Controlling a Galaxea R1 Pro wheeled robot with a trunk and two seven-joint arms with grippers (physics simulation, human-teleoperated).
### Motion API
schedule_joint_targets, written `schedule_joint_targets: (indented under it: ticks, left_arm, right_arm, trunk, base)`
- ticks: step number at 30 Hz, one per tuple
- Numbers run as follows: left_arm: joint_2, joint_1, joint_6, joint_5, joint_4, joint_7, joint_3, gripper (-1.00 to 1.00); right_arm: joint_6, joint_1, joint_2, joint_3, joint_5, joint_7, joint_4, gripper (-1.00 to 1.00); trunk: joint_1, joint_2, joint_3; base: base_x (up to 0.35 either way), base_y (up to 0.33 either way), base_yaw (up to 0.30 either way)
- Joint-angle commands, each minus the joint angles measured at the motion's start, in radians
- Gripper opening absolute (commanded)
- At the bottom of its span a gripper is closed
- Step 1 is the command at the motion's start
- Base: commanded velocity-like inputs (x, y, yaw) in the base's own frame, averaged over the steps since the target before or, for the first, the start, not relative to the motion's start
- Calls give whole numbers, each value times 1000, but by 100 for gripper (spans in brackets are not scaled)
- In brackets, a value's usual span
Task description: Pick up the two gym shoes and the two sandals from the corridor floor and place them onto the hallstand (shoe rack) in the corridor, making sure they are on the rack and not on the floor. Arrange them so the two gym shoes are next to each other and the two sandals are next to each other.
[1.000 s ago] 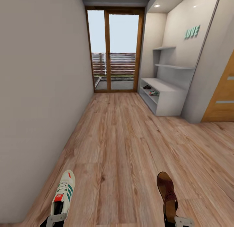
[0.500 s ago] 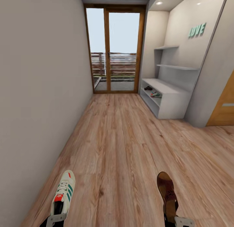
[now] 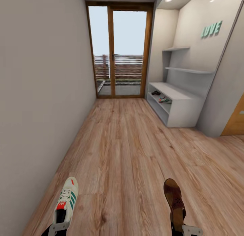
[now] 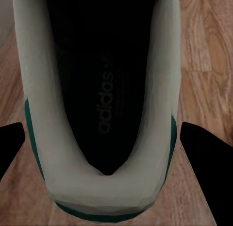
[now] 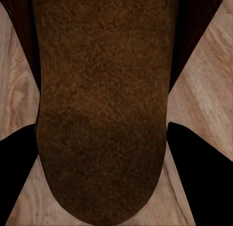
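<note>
Bright daylight through glass door; wrist views soft.

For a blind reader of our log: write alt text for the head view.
A wood-floored corridor runs to a glass door; the left gripper holds a white gym shoe and the right gripper a brown sandal. Far right, the grey hallstand already holds a sandal and a gym shoe on its shelf.

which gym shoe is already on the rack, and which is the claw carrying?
The far gym shoe lies on the hallstand shelf, beside a dark sandal. The other gym shoe is held heel-first in the left claw.
</note>
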Motion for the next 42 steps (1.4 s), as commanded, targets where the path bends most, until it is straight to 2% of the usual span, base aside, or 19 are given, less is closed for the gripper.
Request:
schedule_joint_targets:
  ticks: [1,42]
  left_arm:
    - [0,-1,-3,-9,1,-4,9,-100]
    - [0,-1,-3,-9,1,-4,9,-100]
  right_arm:
    - [-2,-1,0,-1,6,-4,1,-100]
    - [-2,-1,2,-1,6,-4,2,-100]
  trunk:
    - [0,0,-1]
    - [0,0,-1]
  base:
    - [338,0,0]
    - [338,0,0]
